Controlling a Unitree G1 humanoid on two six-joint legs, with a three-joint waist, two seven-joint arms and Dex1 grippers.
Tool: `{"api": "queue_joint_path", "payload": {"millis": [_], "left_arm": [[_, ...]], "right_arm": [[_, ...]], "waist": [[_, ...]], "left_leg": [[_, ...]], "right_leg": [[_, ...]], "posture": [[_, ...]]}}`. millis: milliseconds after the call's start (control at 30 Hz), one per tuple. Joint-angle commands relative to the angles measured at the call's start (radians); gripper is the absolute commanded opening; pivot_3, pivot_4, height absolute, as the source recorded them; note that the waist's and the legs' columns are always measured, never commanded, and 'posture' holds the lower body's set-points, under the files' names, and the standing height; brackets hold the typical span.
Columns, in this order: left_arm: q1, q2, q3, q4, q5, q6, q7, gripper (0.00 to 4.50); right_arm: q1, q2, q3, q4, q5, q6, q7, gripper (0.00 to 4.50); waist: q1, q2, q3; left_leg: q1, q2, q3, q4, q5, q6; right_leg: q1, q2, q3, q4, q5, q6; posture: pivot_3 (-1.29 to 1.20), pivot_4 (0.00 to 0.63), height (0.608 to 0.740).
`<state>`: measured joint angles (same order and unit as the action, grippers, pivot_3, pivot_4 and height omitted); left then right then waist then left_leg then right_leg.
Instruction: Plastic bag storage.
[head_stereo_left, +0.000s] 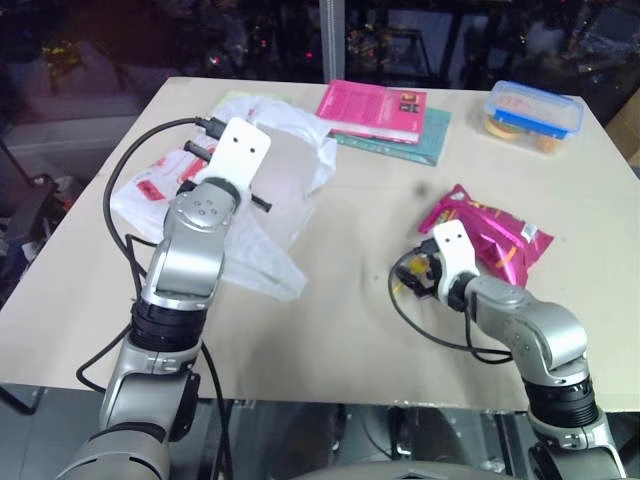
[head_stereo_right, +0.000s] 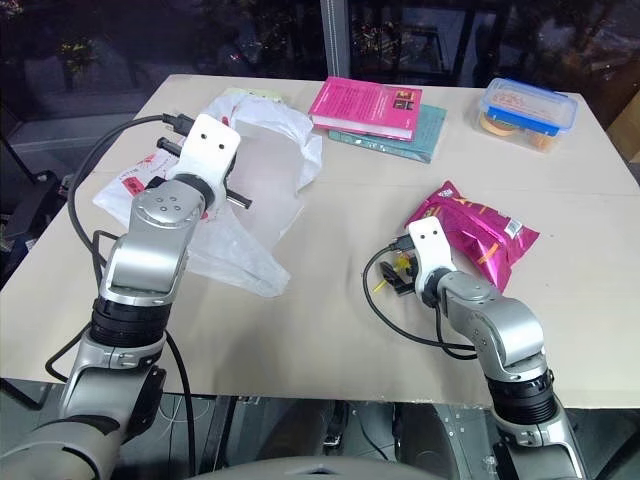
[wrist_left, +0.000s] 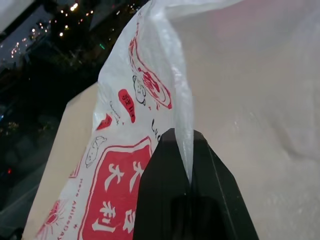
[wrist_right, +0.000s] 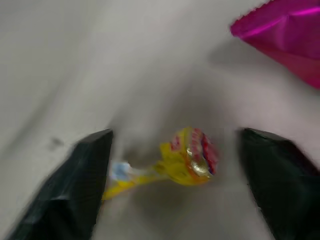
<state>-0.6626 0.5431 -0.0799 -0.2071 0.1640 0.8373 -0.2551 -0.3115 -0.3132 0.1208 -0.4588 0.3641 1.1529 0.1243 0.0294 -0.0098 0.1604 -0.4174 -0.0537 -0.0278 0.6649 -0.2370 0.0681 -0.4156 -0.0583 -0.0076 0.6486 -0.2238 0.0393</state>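
Note:
The plastic bag (head_stereo_left: 290, 170) is thin, translucent white with red print, and lies crumpled on the table's left half. My left gripper (wrist_left: 182, 137) is shut on a fold of the plastic bag's edge (wrist_left: 180, 100) and holds that part raised off the table. My right gripper (wrist_right: 176, 132) hangs low over the table right of the middle. It is open, its two black fingers (wrist_right: 85, 170) wide apart on either side of a yellow-wrapped lollipop (wrist_right: 192, 155) lying on the table, touching neither finger.
A shiny magenta snack packet (head_stereo_left: 490, 235) lies just beyond the right gripper. At the back are a pink book on a teal one (head_stereo_left: 375, 108) and a clear box with a blue lid (head_stereo_left: 535, 110). The table's front edge (head_stereo_left: 300, 385) is near.

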Motion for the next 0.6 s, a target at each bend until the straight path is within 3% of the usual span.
{"api": "queue_joint_path", "payload": {"millis": [33, 167, 300, 500, 600], "left_arm": [[-0.024, -0.004, 0.011, -0.043, 0.012, 0.008, 0.0, 0.0], [-0.031, -0.023, 0.016, -0.044, 0.004, 0.022, -0.002, 0.0], [-0.032, -0.043, 0.036, -0.052, -0.017, 0.045, -0.012, 0.0], [-0.039, -0.047, 0.037, -0.103, -0.051, 0.106, -0.051, 0.0], [-0.05, -0.059, 0.044, -0.142, -0.073, 0.157, -0.062, 0.0]], "right_arm": [[0.019, -0.039, 0.021, -0.032, -0.017, 0.01, 0.024, 2.33], [0.023, -0.059, 0.037, -0.018, -0.04, -0.036, 0.041, 0.72], [0.004, -0.052, 0.026, -0.044, -0.037, -0.081, 0.068, 0.7], [-0.119, 0.052, -0.034, -0.093, 0.131, -0.035, 0.174, 0.7], [-0.292, 0.12, 0.048, 0.116, 0.072, -0.106, 0.185, 0.7]], "waist": [[-0.006, 0.0, 0.0], [-0.016, 0.0, 0.0], [-0.016, 0.0, 0.0], [-0.023, 0.0, 0.0], [-0.026, 0.0, 0.001]], "left_leg": [[0.0, 0.0, 0.0, 0.0, 0.0, 0.0], [0.001, 0.0, 0.0, 0.0, 0.0, 0.0], [0.001, 0.0, 0.0, 0.0, 0.0, 0.0], [0.001, 0.001, 0.001, 0.001, 0.0, 0.0], [0.002, 0.001, 0.001, 0.001, 0.0, 0.0]], "right_leg": [[0.0, 0.0, 0.0, 0.0, 0.0, 0.0], [0.001, 0.0, 0.0, 0.0, 0.0, 0.0], [0.0, 0.001, 0.0, 0.001, 0.0, 0.0], [0.0, 0.001, 0.001, 0.004, 0.0, 0.0], [-0.001, 0.001, 0.002, 0.006, 0.0, 0.0]], "posture": [[0.0, 0.15, 0.74], [0.0, 0.15, 0.74], [0.0, 0.15, 0.74], [0.0, 0.15, 0.74], [0.0, 0.15, 0.74]]}}
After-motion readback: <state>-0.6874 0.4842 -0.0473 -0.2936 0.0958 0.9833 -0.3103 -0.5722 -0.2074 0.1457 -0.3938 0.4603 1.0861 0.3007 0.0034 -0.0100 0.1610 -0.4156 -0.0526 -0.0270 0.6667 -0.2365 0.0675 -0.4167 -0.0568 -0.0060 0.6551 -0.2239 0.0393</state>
